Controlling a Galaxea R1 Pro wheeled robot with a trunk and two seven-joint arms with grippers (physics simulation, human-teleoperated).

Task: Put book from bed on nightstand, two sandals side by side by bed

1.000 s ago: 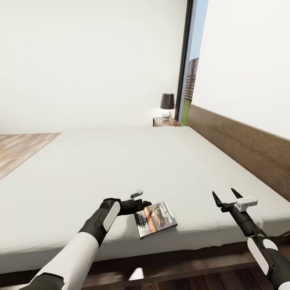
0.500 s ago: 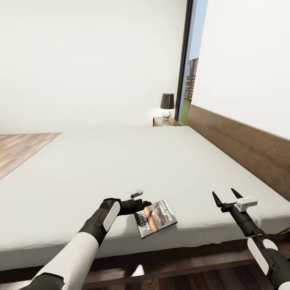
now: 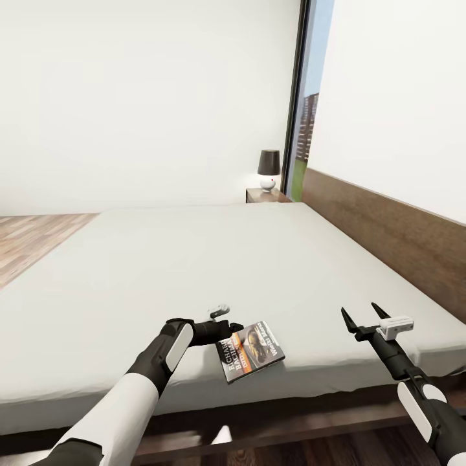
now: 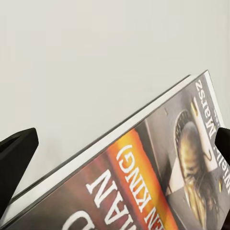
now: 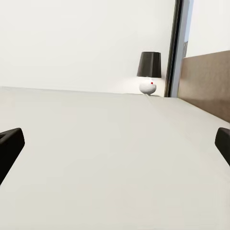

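The book [image 3: 252, 351] lies near the front edge of the bed [image 3: 194, 259], its dark cover with white lettering and an orange band facing up. My left gripper [image 3: 228, 329] is open at the book's left edge. In the left wrist view the tilted book [image 4: 158, 172] sits between the two wide-apart black fingertips [image 4: 14, 153]. My right gripper [image 3: 360, 312] hovers open over the mattress to the right of the book, with nothing between its fingers. The reddish-brown nightstand [image 3: 262, 195] stands past the bed's far corner by the window.
A black-shaded lamp [image 3: 268, 169] on a white round base [image 5: 148, 86] stands on the nightstand. The brown headboard [image 3: 388, 233] runs along the bed's right side. Wood floor [image 3: 32, 236] lies to the left. A pale shape [image 3: 222, 437] shows on the floor below the bed's front rail.
The book's right corner has risen very slightly. Both arms hold almost still.
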